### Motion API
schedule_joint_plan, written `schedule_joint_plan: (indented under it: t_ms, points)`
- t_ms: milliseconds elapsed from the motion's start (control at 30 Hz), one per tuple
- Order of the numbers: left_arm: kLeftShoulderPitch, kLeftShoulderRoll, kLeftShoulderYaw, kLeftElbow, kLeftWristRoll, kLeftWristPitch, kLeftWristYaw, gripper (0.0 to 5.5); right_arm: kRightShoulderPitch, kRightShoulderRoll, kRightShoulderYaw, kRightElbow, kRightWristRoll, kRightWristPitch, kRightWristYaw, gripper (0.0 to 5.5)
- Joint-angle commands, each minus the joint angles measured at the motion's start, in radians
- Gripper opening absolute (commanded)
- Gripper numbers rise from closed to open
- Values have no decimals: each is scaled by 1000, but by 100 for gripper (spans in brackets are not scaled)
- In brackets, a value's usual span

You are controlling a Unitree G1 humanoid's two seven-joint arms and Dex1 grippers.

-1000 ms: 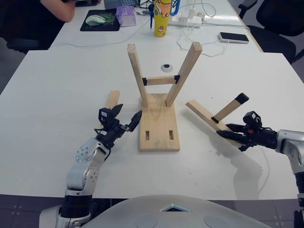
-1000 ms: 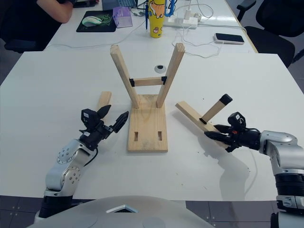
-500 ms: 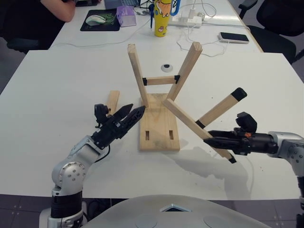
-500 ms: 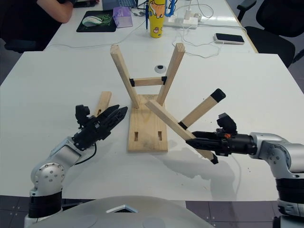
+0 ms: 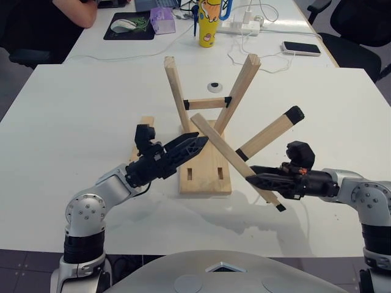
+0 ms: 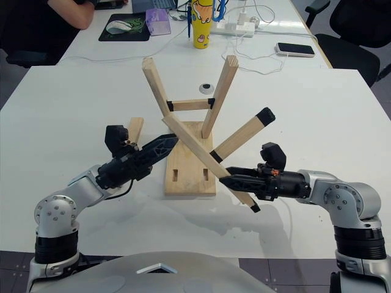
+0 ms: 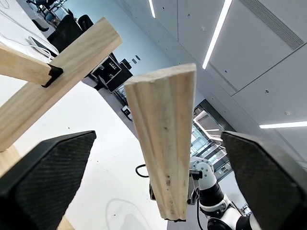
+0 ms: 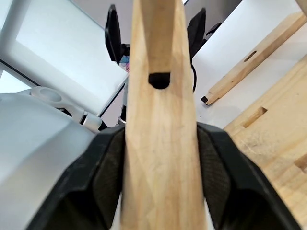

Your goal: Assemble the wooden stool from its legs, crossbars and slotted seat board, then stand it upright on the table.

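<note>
The slotted seat board [image 5: 204, 168] lies flat on the white table, with two wooden legs [image 5: 175, 91] joined by a crossbar [image 5: 206, 104] standing up from its far end. My right gripper [image 5: 252, 174] is shut on a second leg [image 5: 223, 149], held tilted above the board; its fingers [image 8: 109, 182] clamp both sides. A black-capped piece [image 5: 272, 131] branches off that leg. My left gripper [image 5: 198, 144] is open, its pads [image 7: 48, 177] flanking the leg's upper end [image 7: 165, 143] without touching it. A loose wooden piece [image 5: 145, 125] lies left of the board.
A small black-and-white disc [image 5: 214, 86] sits on the table behind the legs. On the far table are a yellow cup [image 5: 208, 24], a phone [image 5: 300, 47], a power strip [image 5: 241, 25] with cables and a mouse on a dark pad [image 5: 128, 26].
My right gripper lifted the leg assembly off the table and swung it left over the board. My left gripper rose and moved right until its open fingers flanked the leg's upper end.
</note>
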Motion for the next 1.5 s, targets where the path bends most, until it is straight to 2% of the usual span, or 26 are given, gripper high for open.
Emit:
schedule_joint_plan:
  t_ms: [33, 200, 800, 1000, 1033, 1300, 1433, 1500]
  points:
    - [-13, 5, -11, 2, -57, 24, 16, 482, -9, -15, 33, -23, -8, -12, 15, 207]
    - [-16, 26, -15, 2, -90, 45, 21, 482, -18, -28, 39, -19, -4, -17, 25, 207]
    - [-14, 82, -37, 13, -101, 76, -16, 221, 5, -47, 65, -29, -3, -32, 44, 207]
    - [-1, 97, -35, 26, -81, 71, -39, 206, -22, -26, 64, 1, -2, -21, 8, 207]
    - [-1, 99, -33, 30, -77, 71, -41, 206, -30, -17, 59, 13, 3, -14, -9, 236]
    - [12, 140, -3, 37, -38, 58, -84, 206, -30, -14, 24, 46, 16, 13, -75, 349]
    - [41, 231, 144, 60, -64, 46, -117, 206, -3, -50, 10, 88, -90, -80, -76, 408]
    - [56, 318, 253, 86, -84, 60, -157, 206, 5, -41, 52, 101, -225, -222, -96, 430]
